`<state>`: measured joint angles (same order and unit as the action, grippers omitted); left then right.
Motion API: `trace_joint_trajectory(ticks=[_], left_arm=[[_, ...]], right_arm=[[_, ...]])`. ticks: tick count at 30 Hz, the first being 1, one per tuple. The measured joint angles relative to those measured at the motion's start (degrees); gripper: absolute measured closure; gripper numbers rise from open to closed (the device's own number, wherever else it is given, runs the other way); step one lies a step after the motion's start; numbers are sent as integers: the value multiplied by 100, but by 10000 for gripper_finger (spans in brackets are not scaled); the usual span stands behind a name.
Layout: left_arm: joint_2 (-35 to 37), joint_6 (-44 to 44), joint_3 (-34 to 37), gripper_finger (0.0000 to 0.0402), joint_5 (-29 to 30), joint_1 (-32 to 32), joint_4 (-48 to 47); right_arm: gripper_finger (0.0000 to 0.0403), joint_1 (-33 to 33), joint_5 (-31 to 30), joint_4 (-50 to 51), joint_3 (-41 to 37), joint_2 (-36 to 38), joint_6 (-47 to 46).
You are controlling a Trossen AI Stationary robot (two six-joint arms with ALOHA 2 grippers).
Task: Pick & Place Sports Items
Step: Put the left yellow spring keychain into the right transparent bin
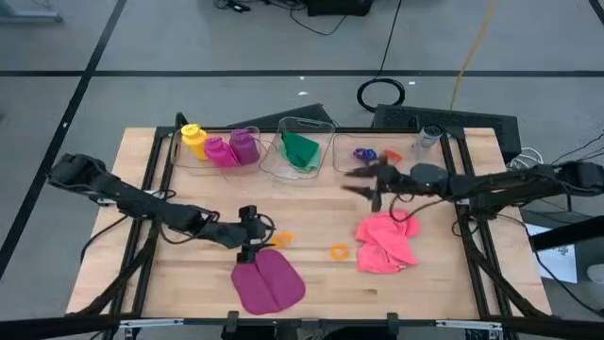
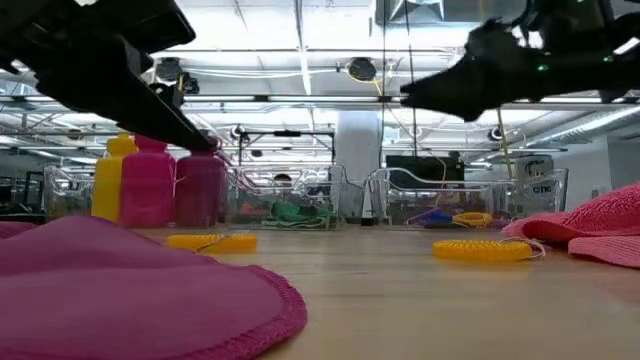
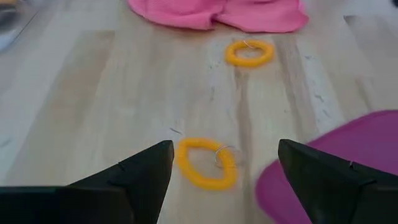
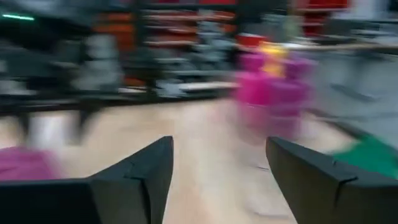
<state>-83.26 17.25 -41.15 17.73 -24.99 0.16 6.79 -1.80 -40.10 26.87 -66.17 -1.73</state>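
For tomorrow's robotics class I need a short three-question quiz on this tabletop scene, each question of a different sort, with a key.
1. True or false: the green cloth lies inside a clear bin.
2. How many yellow rings lie loose on the table?
3. Which is nearest the left gripper? A) the pink cloth B) the magenta cloth C) the yellow bottle

Key:
1. True
2. Two
3. B

Three bins point(image 1: 307, 127) in a row along the worktop point(image 1: 142, 236) far edge: bottles point(image 1: 219, 146) in the left one, a cloth point(image 1: 301, 150) in the middle, rings point(image 1: 376, 155) in the right. Near edge, centre: flat cloth point(image 1: 268, 283). Right of it, crumpled cloth point(image 1: 386, 243). One loose ring point(image 1: 339, 251) between them, another point(image 1: 282, 240) just behind the flat cloth.
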Motion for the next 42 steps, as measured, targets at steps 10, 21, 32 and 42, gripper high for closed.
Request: trace_joint_trajectory(ticks=[10, 21, 32, 42], left_arm=[[-855, -59, 0, 156, 25, 449, 328], [-1392, -55, 0, 156, 14, 837, 391], [-1403, -330, 2, 156, -854, 807, 627], [-1397, -288, 0, 169, -891, 774, 349]], right_arm=[[231, -470, 1092, -170, 0, 0, 705], [254, -503, 1090, -170, 0, -1, 718], [266, -501, 1088, -168, 0, 0, 716], [274, -501, 1086, -168, 0, 0, 716]])
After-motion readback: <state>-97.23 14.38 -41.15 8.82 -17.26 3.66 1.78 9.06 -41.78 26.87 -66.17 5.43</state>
